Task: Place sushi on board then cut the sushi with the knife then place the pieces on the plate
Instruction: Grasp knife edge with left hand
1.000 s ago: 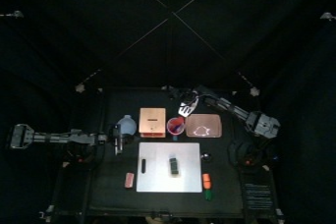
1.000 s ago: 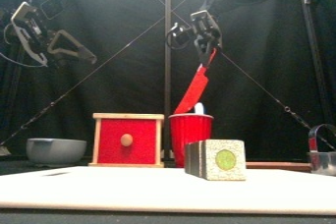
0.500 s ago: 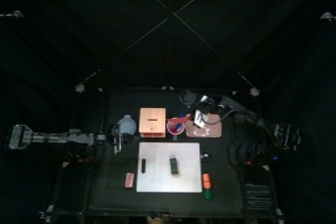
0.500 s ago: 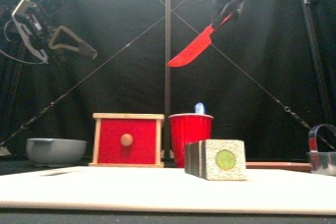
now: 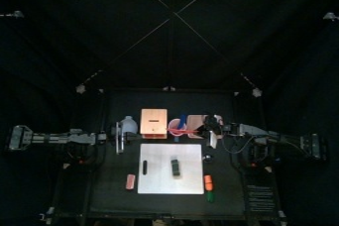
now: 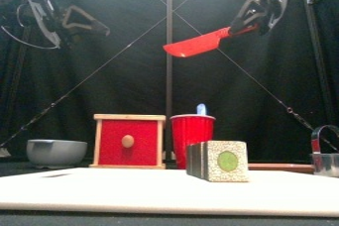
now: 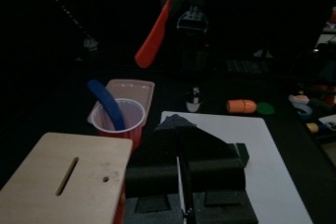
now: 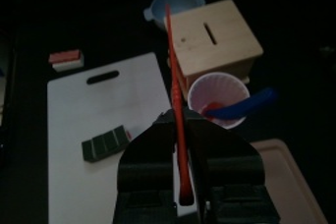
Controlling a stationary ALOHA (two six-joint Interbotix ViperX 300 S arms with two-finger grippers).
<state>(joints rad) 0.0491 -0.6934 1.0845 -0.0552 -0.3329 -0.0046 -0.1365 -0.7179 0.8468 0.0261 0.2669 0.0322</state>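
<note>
The black worktop (image 5: pixel 109 192) carries a white cutting board (image 5: pixel 157 178) at its front, and the dark green sushi roll (image 6: pixel 220 161) sits on it in one piece. Behind the board stand a wooden box (image 5: pixel 154 123), a pink tray (image 8: pixel 300 164) and a blue-grey bowl (image 6: pixel 56 152). A red cup (image 6: pixel 193 139) beside the box holds the blue knife (image 6: pixel 200 109). The right hand (image 6: pixel 247 16) is clamped on the red knife (image 6: pixel 199 44), high above the cup. The left hand (image 7: pixel 184 154) hangs at the left, fingers together.
</note>
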